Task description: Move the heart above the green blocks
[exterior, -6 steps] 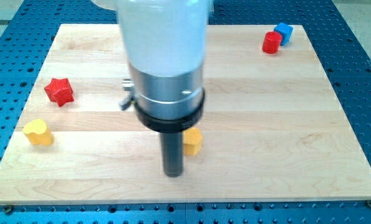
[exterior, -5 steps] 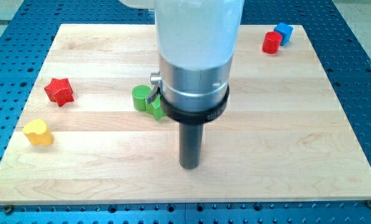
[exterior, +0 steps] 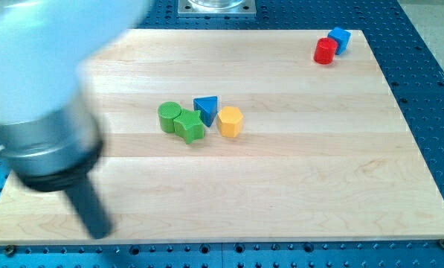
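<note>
Two greens, green cylinder [exterior: 169, 117] and green star [exterior: 190, 126], now uncovered; my tip [exterior: 97, 232] has swung near-left. Heart hidden behind the arm, likely the approach; tool a bare rod, pinching nothing.

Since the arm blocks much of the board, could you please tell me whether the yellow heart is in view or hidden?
Hidden. No heart shows; the arm covers the view's left.

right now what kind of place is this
Probably a robotics lab bench: a pale wooden board sits on a blue perforated metal table, with small coloured blocks like a green cylinder and a yellow hexagonal block.
</note>
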